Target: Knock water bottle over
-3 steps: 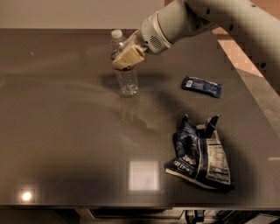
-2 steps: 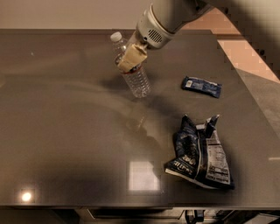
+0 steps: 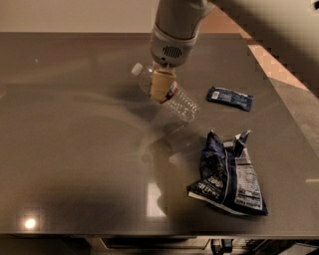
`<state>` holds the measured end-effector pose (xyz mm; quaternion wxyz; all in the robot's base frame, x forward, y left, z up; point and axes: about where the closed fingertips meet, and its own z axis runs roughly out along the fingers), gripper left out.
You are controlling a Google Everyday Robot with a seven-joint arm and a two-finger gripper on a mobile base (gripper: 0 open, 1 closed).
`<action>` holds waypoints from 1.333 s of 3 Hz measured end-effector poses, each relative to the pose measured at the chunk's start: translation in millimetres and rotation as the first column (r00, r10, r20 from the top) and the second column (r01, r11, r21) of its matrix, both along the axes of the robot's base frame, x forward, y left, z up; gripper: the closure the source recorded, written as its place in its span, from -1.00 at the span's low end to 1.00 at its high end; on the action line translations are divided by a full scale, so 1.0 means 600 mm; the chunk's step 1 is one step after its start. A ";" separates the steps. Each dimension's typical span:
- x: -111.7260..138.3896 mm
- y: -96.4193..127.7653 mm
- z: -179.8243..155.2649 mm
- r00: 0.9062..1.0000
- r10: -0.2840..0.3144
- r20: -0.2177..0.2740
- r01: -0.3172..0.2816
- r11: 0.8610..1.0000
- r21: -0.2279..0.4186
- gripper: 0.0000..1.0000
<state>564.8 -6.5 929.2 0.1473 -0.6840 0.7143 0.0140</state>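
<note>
**Surface materials and finishes**
Table (image 3: 75, 149): dark, smooth, glossy top that reflects light. Bottle (image 3: 185, 103): clear ribbed plastic; cap (image 3: 136, 68): white plastic. Gripper (image 3: 162, 85), over the bottle's middle: matt tan tip below a smooth pale-grey housing. Bag (image 3: 229, 177): crinkled, shiny film. Packet (image 3: 230, 98): smooth blue wrapper.

Indoor room, prob. an office break area or robot test lab; can't tell which. Evidence: big dark glossy worktop (image 3: 75, 149) w/ light glare (image 3: 30, 222) lower left, plain pale wall (image 3: 75, 15) along top left, tan floor (image 3: 279, 64) upper right. Snack stuff: crumpled chip bag (image 3: 229, 177) lower right, blue wrapper (image 3: 230, 98) right of centre. Robot end effector (image 3: 162, 87) hangs upper centre, at the water bottle (image 3: 183, 103).
</note>
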 end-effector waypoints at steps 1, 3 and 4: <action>-0.010 -0.010 -0.034 0.999 0.030 -0.025 -0.033 0.991 -0.130 0.70; -0.028 0.009 -0.076 0.992 0.121 -0.044 -0.128 0.955 -0.268 -0.23; -0.025 0.012 -0.076 0.992 0.122 -0.034 -0.127 0.957 -0.262 -0.71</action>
